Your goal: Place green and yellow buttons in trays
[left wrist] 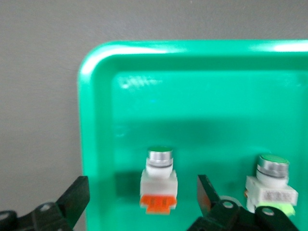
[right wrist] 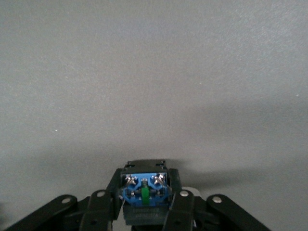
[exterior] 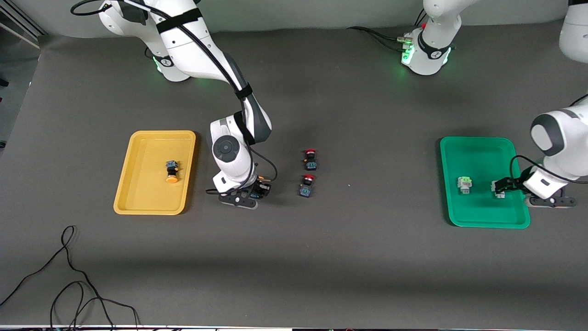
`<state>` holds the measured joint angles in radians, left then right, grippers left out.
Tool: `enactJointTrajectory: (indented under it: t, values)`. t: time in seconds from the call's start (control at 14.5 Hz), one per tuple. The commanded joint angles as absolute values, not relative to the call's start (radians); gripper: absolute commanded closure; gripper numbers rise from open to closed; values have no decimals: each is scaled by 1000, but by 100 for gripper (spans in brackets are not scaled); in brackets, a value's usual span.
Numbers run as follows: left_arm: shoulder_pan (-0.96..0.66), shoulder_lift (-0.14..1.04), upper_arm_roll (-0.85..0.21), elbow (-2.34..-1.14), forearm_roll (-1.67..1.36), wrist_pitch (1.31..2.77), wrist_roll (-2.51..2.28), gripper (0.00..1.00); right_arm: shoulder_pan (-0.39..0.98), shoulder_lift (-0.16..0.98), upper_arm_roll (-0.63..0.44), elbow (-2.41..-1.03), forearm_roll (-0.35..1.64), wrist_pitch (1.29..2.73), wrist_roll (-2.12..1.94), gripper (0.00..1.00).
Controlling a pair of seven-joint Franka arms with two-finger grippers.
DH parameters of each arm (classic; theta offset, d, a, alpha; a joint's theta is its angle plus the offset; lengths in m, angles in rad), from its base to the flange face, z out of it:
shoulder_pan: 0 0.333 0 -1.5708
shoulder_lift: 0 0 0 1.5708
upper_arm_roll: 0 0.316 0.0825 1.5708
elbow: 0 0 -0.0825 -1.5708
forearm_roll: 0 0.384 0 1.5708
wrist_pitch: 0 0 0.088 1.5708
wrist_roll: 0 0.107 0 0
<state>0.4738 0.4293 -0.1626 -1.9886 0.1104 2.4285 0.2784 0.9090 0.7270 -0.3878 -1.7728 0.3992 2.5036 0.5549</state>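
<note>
two red-capped switches (exterior: 309, 159) (exterior: 307, 185) lie mid-table, with a black cable (exterior: 69, 276) nearer the front camera.

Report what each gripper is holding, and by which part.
Right gripper: clamped on the sides of a blue-bodied button, down at the table. Left gripper: open, holding nothing, straddling a white-bodied button in the green tray.

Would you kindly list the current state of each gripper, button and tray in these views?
Left gripper: open, over the green tray, astride a button.
Right gripper: shut on a black-and-blue button.
Green tray: holds two white-bodied buttons, apart.
Yellow tray: holds one orange-capped button, lying on its side.
Two red-capped buttons: loose on the table, outside both trays.
</note>
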Motion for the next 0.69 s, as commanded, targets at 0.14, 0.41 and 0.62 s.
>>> enactJointTrajectory:
  t: [0.14, 0.41, 0.62]
  values:
    - [471, 304, -176, -1670, 120, 1848, 295, 0, 897, 550, -494, -1778, 419, 2211, 454, 100]
    - [443, 218, -186, -1540, 106, 1603, 284, 0, 897, 421, -697, -1786, 417, 1921, 199, 100]
    - [375, 143, -189, -1551, 71, 1530, 217, 0, 902, 394, -875, -1857, 417, 1855, -114, 100]
